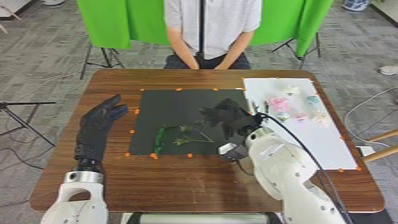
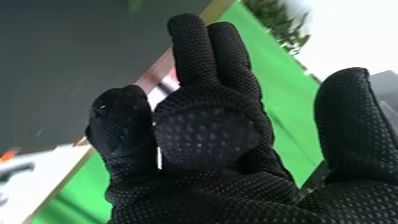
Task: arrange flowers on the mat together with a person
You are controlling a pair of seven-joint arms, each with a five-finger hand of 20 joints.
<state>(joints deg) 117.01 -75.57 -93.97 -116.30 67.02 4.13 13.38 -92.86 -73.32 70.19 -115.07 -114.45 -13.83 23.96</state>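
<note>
Head view: right hand (image 1: 233, 119) is over the right part of the dark mat (image 1: 178, 105), by the edge that faces the white sheet (image 1: 330, 150). Nothing visible in its grasp; right wrist view has the thumb standing well apart from the fingers, two fingers straight, others bent — reads as unclamped. Left hand (image 1: 94, 122) is over the brown table (image 1: 107, 185) beside the mat's left side, fingers extended, holding nothing.

Greenery so far: a curved green stem (image 1: 160, 139) lies near the mat's left edge, and a thin leafy sprig (image 1: 194, 137) lies to its right, just beside the right hand. Blossoms are on the white sheet: pink flowers (image 1: 279, 103), a pale blue flower (image 1: 312, 99) and a cream flower (image 1: 322, 118).

Step in hand, my read: greenery is down, no blossoms on the visible part of the mat, so the job looks to be at an early stage — between pieces. Next move probably calls for the right hand to go over to the white sheet, pinch one blossom and set it by the stems. Blossoms sit close together, so a wide grasp could drag a neighbour. Lift clear of the sprig first; a low sweep would likely shift it.
</note>
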